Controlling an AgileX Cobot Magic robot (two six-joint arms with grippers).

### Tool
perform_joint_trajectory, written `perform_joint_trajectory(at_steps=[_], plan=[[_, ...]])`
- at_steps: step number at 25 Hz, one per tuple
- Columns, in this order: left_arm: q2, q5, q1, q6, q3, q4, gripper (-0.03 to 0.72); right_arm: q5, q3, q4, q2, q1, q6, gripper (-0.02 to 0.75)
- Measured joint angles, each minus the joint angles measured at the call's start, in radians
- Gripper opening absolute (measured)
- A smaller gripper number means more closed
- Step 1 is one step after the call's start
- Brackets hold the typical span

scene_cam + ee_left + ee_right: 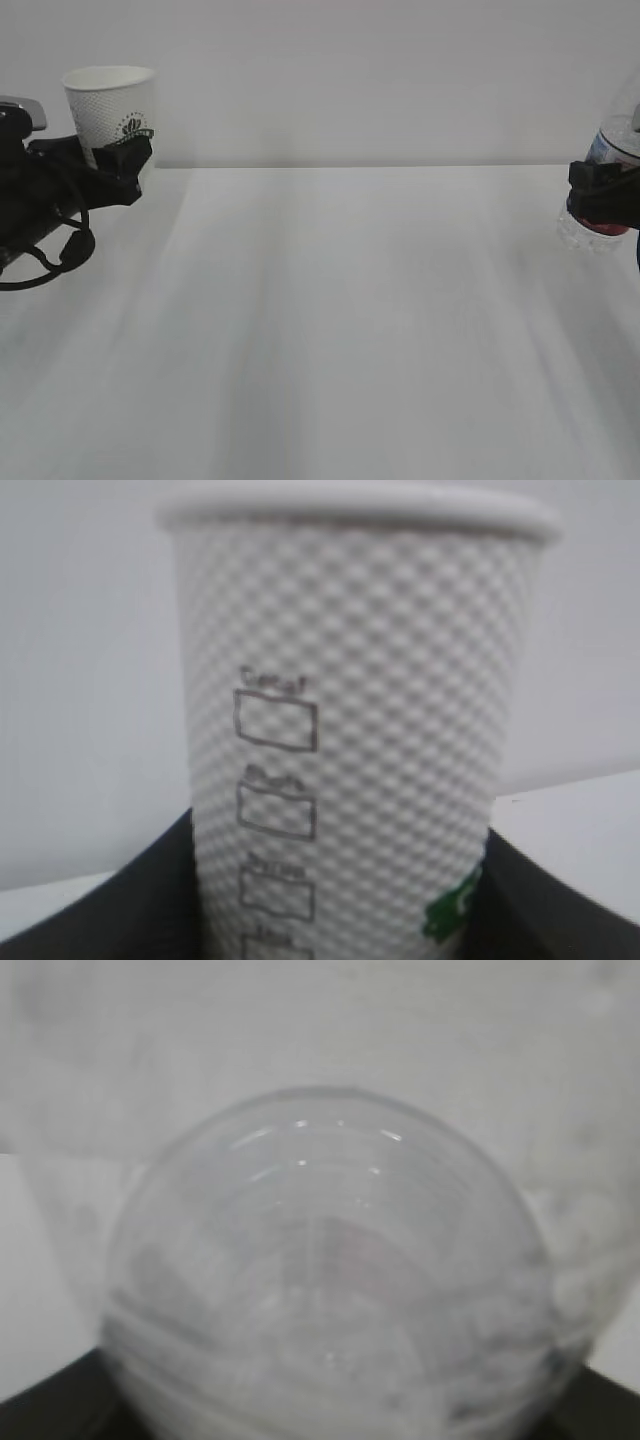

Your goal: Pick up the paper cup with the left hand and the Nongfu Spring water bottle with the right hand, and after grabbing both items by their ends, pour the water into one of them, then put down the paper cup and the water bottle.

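L tool [118, 165] clamps cup [112, 105] upright near base, R tool [603, 195] grips bottle [608, 190] low and slightly tilted; both off desk [340, 320], well apart, each must swing inward.

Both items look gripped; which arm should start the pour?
Likely the right: its end effector holds the water bottle off the table, while the left end effector holds the paper cup upright.

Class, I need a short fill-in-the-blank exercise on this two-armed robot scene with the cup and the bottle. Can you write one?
1. The left hand grips the paper ____.
2. The paper cup stands ____, rim on top.
3. The right hand grips the water ____.
4. The water bottle is at the ____ edge of the exterior view.

Missing words: cup; upright; bottle; right
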State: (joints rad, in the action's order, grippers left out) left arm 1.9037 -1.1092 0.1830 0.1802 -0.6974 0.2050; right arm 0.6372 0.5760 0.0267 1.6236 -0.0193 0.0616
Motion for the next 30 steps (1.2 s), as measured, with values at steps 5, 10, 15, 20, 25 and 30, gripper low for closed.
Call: perform_joint_trajectory(at_steps=[5, 10, 15, 20, 25, 30], plan=[[0.043, 0.002, 0.0, -0.034, 0.0, -0.04, 0.449, 0.0, 0.0, 0.0, 0.0, 0.0, 0.0, 0.493], [0.075, 0.002, 0.0, -0.051, 0.0, -0.065, 0.449, 0.0, 0.0, 0.0, 0.0, 0.0, 0.0, 0.493], [0.092, 0.002, 0.0, -0.052, -0.002, -0.072, 0.449, 0.0, 0.0, 0.002, 0.0, 0.0, 0.0, 0.493], [0.101, 0.002, 0.0, -0.052, -0.002, -0.092, 0.449, 0.0, 0.0, 0.006, 0.0, 0.0, 0.0, 0.493], [0.105, 0.002, 0.0, -0.052, -0.002, -0.118, 0.449, 0.0, 0.0, 0.007, 0.0, 0.0, 0.0, 0.493], [0.107, 0.002, 0.0, -0.057, -0.002, -0.13, 0.449, 0.0, 0.0, 0.007, 0.0, 0.0, 0.0, 0.493]])
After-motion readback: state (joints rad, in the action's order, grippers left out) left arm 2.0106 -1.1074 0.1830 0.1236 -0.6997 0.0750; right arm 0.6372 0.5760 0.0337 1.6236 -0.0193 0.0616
